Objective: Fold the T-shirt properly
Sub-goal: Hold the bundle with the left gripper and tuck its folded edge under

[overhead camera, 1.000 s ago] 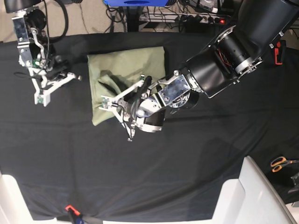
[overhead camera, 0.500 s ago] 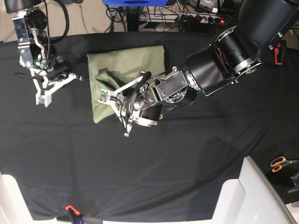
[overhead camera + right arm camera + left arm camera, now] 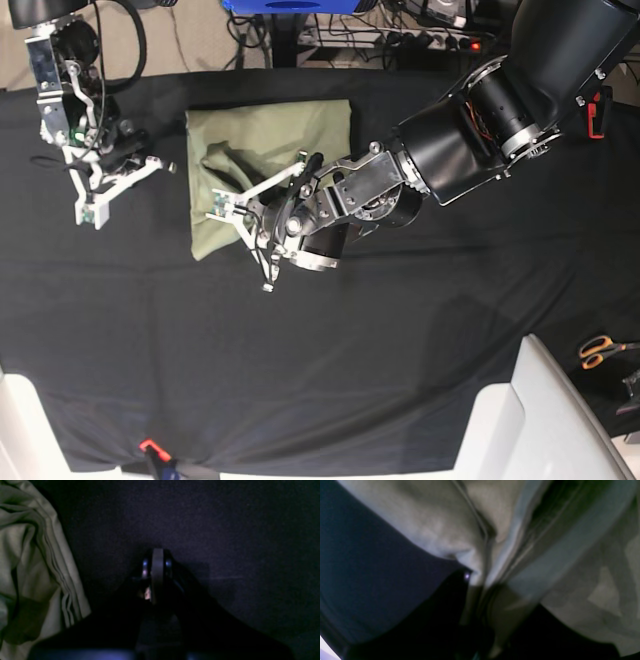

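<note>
The pale green T-shirt (image 3: 270, 135) lies folded into a block at the back left of the black tablecloth (image 3: 400, 350). My left gripper (image 3: 222, 207) reaches over its lower part and is shut on a bunched fold of the T-shirt. In the left wrist view the cloth (image 3: 440, 530) covers the middle and right of the frame and is pinched at the left gripper (image 3: 476, 585). My right gripper (image 3: 88, 215) hovers left of the shirt, shut and holding nothing. Seen from the right wrist, the right gripper (image 3: 157, 562) sits over bare black cloth, with the shirt's layered edge (image 3: 30, 555) to its left.
Orange-handled scissors (image 3: 600, 350) lie at the right edge. A white moulded part (image 3: 540, 420) rises at the front right. A small red clip (image 3: 150, 446) sits on the table's front edge. Cables and a power strip (image 3: 430, 40) lie behind the table.
My left gripper has moved left and slightly back with the fold in it, dragging the shirt's lower edge leftward. The right arm has stayed in place.
</note>
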